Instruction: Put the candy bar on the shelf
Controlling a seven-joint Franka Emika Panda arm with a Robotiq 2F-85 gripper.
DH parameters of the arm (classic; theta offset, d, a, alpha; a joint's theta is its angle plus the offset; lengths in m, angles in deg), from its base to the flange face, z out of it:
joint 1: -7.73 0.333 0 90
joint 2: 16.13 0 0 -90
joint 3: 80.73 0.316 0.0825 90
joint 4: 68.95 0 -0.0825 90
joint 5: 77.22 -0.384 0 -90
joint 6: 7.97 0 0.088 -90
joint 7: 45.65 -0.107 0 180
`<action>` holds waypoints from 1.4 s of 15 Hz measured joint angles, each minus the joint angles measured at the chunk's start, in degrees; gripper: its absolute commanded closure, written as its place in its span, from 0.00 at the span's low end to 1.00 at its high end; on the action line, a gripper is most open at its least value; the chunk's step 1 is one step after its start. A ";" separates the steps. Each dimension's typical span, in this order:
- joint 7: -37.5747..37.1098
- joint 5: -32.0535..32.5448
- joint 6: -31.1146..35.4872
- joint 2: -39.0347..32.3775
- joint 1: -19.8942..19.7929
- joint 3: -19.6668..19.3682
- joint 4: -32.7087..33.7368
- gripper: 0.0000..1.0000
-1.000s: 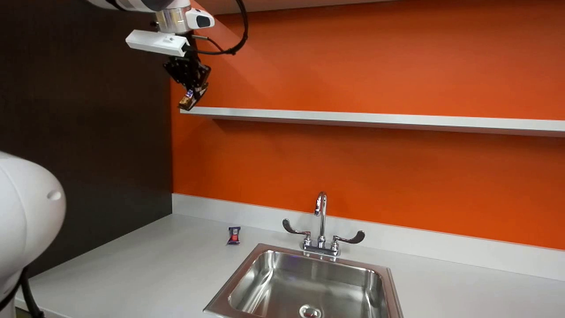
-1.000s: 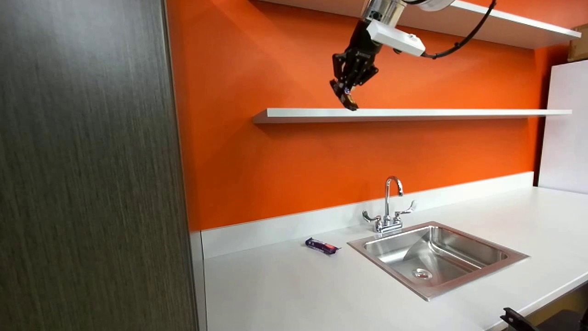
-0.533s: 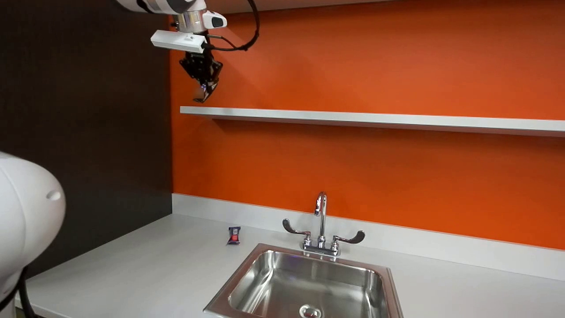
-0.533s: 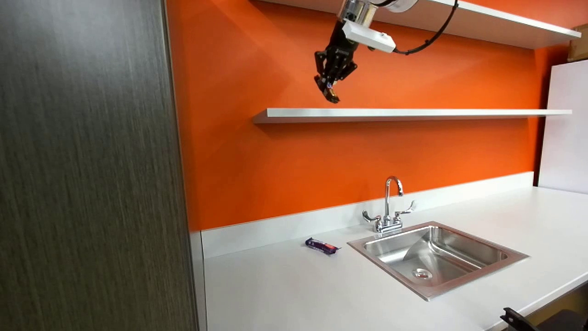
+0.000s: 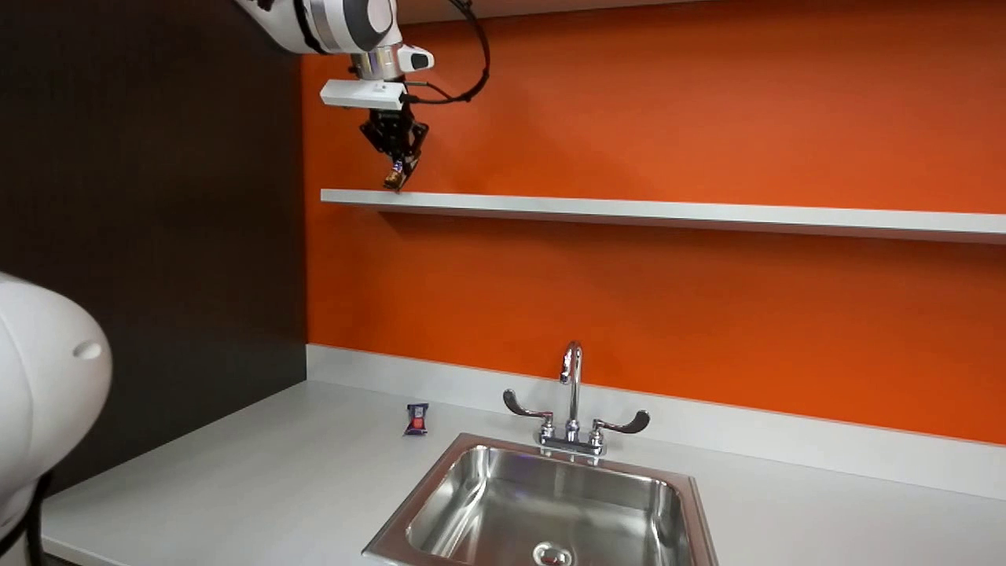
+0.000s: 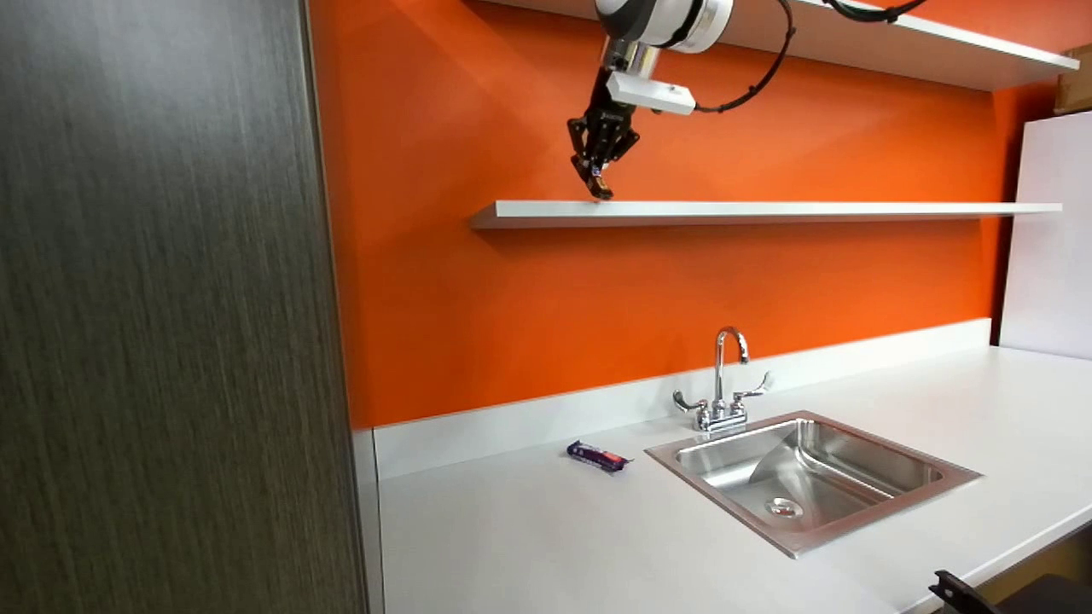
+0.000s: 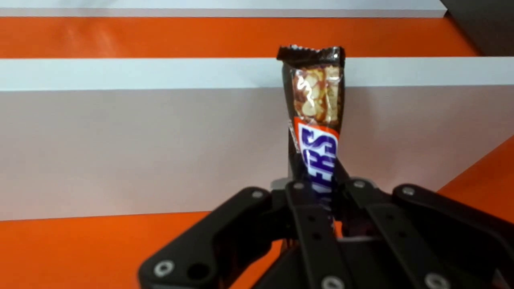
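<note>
My gripper point(image 7: 327, 189) pinches the candy bar point(image 7: 315, 100), tilted, near the left end of the shelf point(image 5: 668, 211); I can't tell whether its tip touches. I should bring it well in from the near edge, lower softly, then release without flicking.

The Snickers bar point(image 7: 315, 96), in a glossy brown wrapper with a partly hidden, blue-lettered white label, is held tilted, crimped tip down. In both exterior views that tip shows just above the long, thin white shelf point(image 5: 664, 209), near one end; contact is unclear.
</note>
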State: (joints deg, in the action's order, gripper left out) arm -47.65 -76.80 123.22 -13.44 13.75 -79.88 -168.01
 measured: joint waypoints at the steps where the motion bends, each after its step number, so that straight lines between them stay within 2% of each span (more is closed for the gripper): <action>1: -0.02 0.49 -0.53 -1.50 -0.02 0.01 1.78 0.96; 5: -0.11 2.34 -3.16 -6.02 -0.01 0.14 7.77 0.96; 6: -0.11 2.55 -3.76 -6.93 -0.01 0.13 8.99 0.60; 7: -0.11 2.75 -4.28 -7.80 -0.01 0.13 10.15 0.58; 9: -0.14 3.24 -5.29 -9.33 -0.01 0.12 12.13 0.45; 14: -0.15 3.54 -6.74 -11.48 -0.01 0.10 14.74 0.06; 16: -0.15 3.54 -7.20 -11.41 -0.01 0.10 14.83 0.00; 21: -0.15 3.36 -8.37 -8.14 -0.01 -0.13 11.75 0.00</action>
State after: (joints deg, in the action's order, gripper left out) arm -47.79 -73.44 114.85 -21.58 13.74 -80.01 -156.26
